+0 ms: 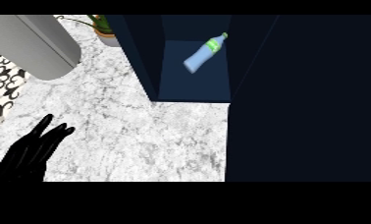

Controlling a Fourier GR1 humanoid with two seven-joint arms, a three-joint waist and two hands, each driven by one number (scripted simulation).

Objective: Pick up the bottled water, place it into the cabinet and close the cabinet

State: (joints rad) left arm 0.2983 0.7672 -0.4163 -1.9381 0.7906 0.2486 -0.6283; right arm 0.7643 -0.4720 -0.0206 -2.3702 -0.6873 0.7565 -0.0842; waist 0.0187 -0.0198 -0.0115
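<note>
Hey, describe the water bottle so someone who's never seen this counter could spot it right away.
Start at the dark blue cabinet on the white marble counter; its compartment is open. Inside lies the water bottle, tilted, cap toward the upper right. It is the only thing in there: pale blue with a green label and cap.

We see the bottled water (203, 54) lying tilted inside the open dark-blue cabinet (144, 61) at upper centre, its green cap toward the upper right. At lower left our left hand (29, 152) rests over the marble worktop (145, 139), fingers straight. A grey cylinder (43, 46) and a potted plant (105, 30) sit at upper left.
</note>
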